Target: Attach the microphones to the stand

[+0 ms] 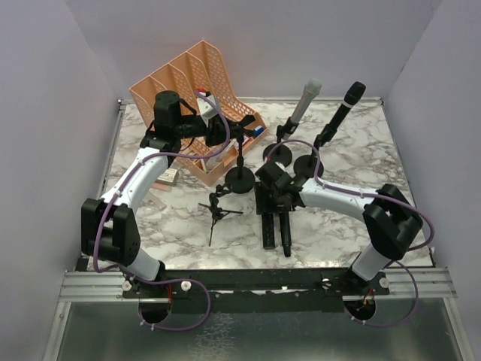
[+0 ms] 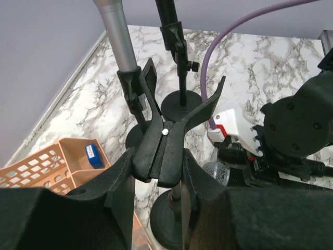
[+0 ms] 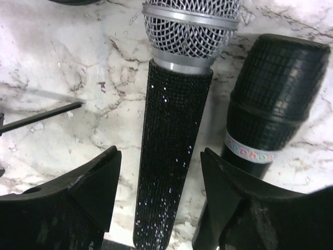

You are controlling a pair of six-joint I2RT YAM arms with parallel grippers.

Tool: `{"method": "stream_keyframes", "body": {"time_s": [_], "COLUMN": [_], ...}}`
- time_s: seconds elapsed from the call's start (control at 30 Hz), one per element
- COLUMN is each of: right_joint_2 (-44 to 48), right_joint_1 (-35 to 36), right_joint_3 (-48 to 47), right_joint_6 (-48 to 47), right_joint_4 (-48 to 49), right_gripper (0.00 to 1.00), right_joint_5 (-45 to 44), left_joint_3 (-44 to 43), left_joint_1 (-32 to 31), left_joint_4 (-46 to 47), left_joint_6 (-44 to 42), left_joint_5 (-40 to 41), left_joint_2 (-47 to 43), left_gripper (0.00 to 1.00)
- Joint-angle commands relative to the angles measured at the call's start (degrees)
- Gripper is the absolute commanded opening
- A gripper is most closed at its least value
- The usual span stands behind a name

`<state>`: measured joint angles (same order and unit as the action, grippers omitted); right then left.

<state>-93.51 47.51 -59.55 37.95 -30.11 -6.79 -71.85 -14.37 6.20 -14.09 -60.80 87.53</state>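
Observation:
My left gripper (image 1: 228, 134) (image 2: 158, 161) is shut on the black clip (image 2: 165, 138) atop an empty stand (image 1: 240, 179). A silver-grey microphone (image 1: 307, 99) (image 2: 116, 36) and an all-black microphone (image 1: 346, 104) stand clipped in two stands behind it. My right gripper (image 1: 272, 204) (image 3: 160, 172) is open, low over the table. Its fingers straddle the glittery black microphone with a silver grille (image 3: 171, 130) without touching it. That microphone (image 1: 268, 226) lies on the table beside another all-black microphone (image 1: 286, 232) (image 3: 270, 99).
An orange file rack (image 1: 197, 79) (image 2: 49, 166) stands at the back left, right behind my left gripper. A small black tripod (image 1: 218, 210) stands on the marble left of the lying microphones; one leg shows in the right wrist view (image 3: 41, 119). A small box (image 1: 168, 176) lies by the left arm.

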Motion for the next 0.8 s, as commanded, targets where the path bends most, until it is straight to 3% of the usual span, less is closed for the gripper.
{"method": "stream_keyframes", "body": {"time_s": [0.0,0.23,0.37,0.5,0.77], "right_joint_2": [-3.3,-9.7,-8.5,-1.6,17.7], "right_joint_1": [0.1,0.2,0.2,0.1,0.2], "right_joint_3": [0.7,-3.7,-3.5,0.4,5.9], "right_joint_6": [0.7,2.7,2.3,0.0,-8.9], "right_joint_4": [7.2,4.8,5.7,11.3,26.1], "right_gripper": [0.66,0.54,0.30,0.14,0.06], "right_joint_5": [-1.0,-9.0,-12.2,-12.8,-18.2], "left_joint_3": [1.2,1.6,1.8,1.8,2.1], "left_joint_1": [-0.1,-0.1,-0.1,0.0,0.0], "left_joint_4": [-0.3,-0.5,-0.6,-0.8,-1.4], "left_joint_6": [-1.1,-1.0,-1.0,-1.1,-1.1], "left_joint_5": [0.9,1.0,1.0,1.3,1.2], "left_joint_2": [-0.5,-0.6,-0.9,-1.0,-1.2], "left_gripper": [0.00,0.00,0.00,0.00,0.00]}}
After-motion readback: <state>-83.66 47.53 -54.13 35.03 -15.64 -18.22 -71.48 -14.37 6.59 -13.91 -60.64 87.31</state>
